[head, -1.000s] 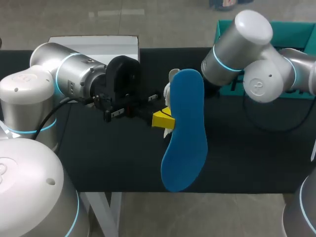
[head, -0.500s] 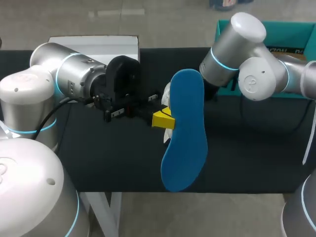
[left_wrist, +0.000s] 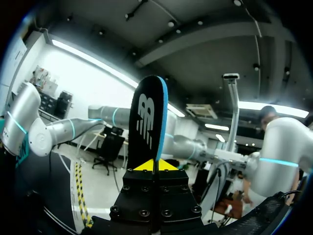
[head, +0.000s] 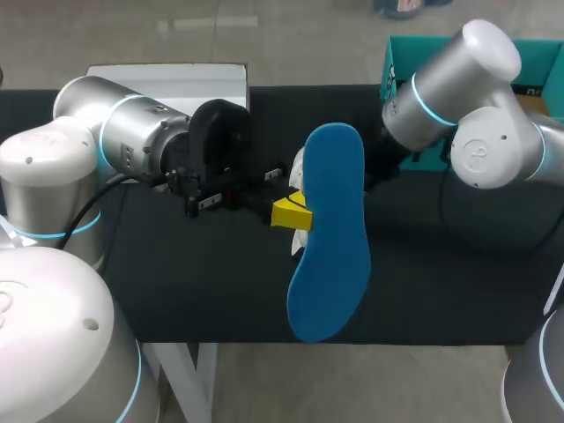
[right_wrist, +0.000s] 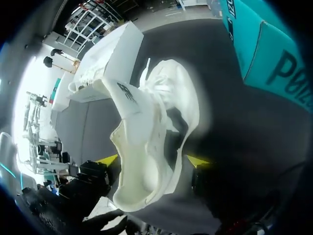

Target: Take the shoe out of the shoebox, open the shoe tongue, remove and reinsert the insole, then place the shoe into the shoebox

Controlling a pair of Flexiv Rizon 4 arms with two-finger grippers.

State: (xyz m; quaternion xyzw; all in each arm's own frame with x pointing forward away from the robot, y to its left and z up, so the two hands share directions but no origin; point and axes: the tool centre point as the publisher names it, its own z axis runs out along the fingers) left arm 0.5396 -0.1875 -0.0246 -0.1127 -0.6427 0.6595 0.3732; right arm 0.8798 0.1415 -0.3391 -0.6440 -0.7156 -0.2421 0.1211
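Left end effector (left_wrist: 155,165) pinched blue insole (left_wrist: 146,117) upright. Right end effector (right_wrist: 152,160) open around white shoe (right_wrist: 156,98) on dark counter (head: 220,282).

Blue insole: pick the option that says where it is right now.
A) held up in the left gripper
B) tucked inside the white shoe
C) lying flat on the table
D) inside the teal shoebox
A: the left gripper is shut on the blue insole, holding it on edge in the air above the table, outside the white shoe.
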